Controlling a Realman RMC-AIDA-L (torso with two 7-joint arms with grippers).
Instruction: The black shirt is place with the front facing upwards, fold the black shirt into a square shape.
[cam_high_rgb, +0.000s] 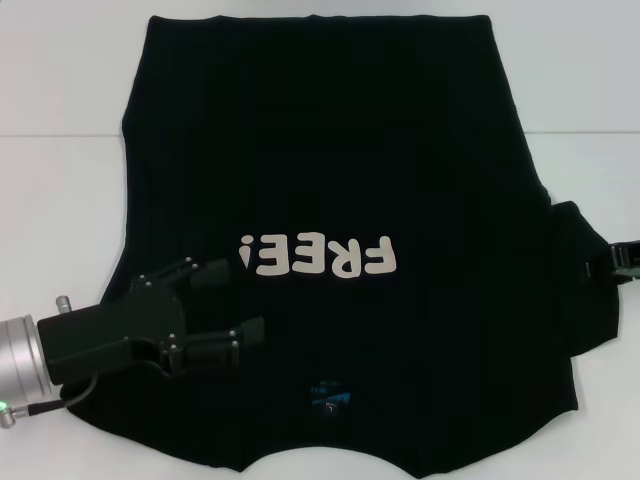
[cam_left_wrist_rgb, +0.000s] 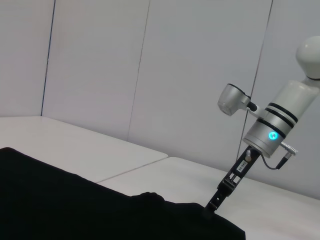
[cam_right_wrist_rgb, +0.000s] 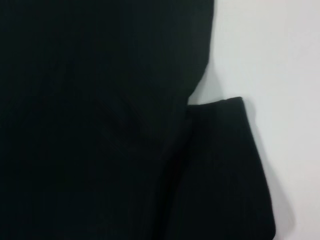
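Observation:
The black shirt (cam_high_rgb: 330, 150) lies spread flat on the white table, front up. Its white "FREE!" lettering (cam_high_rgb: 320, 258) reads upside down to me, and the small blue neck label (cam_high_rgb: 328, 398) is near the front edge. My left gripper (cam_high_rgb: 235, 300) hovers open over the shirt's near left part, with nothing between its fingers. My right gripper (cam_high_rgb: 625, 260) is at the far right edge of the head view, against the right sleeve (cam_high_rgb: 585, 290). In the left wrist view, the right gripper (cam_left_wrist_rgb: 215, 202) meets the shirt's edge (cam_left_wrist_rgb: 150, 200). The right wrist view shows the sleeve (cam_right_wrist_rgb: 225, 165) beside the body.
Bare white table (cam_high_rgb: 60, 200) surrounds the shirt on the left, right and far sides. The shirt's collar end reaches the near edge of the head view. Pale wall panels (cam_left_wrist_rgb: 150, 65) stand behind the table.

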